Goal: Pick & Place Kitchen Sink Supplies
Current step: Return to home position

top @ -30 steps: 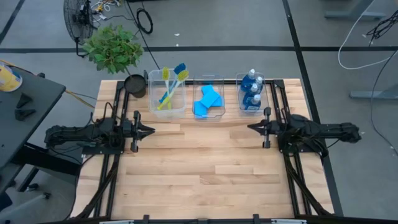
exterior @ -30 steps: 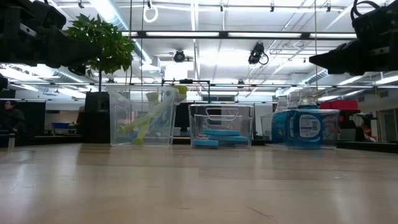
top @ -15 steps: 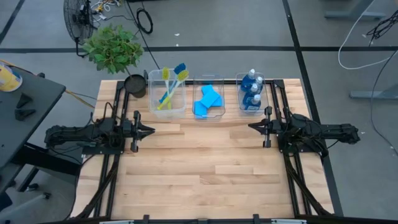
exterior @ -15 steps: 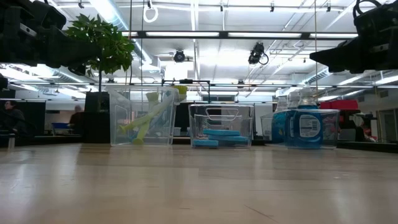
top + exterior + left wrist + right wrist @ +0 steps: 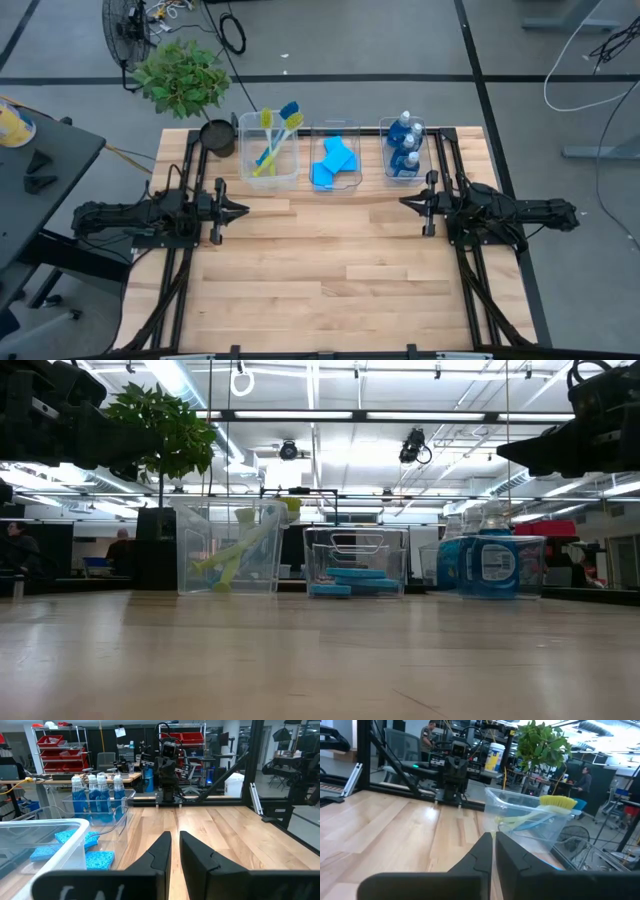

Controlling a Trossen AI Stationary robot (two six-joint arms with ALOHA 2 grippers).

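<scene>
Table [image 5: 330, 280]: light wooden slat top. Three clear plastic bins stand in a row along its far edge.

- Left clear bin [image 5: 270, 186]: holds the three long-handled brushes, leaning with heads up. Two are yellow-green [image 5: 266, 150]; the blue brush [image 5: 290, 110] has its head at the bin's far rim.
- Middle clear bin [image 5: 335, 190]: holds the flat blue rectangular sponges [image 5: 335, 160], lying overlapped on the bottom.
- Right clear bin [image 5: 403, 179]: holds the small blue bottles with pale caps [image 5: 404, 140], standing upright in a line.
- Leafy green potted plant [image 5: 183, 78]: in a dark pot at the far left corner, just beside the left bin.

Left gripper [image 5: 245, 209]: above the table's left side, pointing toward the centre, nothing held. Fingers are close together, with only a narrow slit between them.

Right gripper [image 5: 401, 203]: above the right side, facing the left one, well apart from it, nothing held. Fingers are pressed together.

Neither gripper touches a bin.
</scene>
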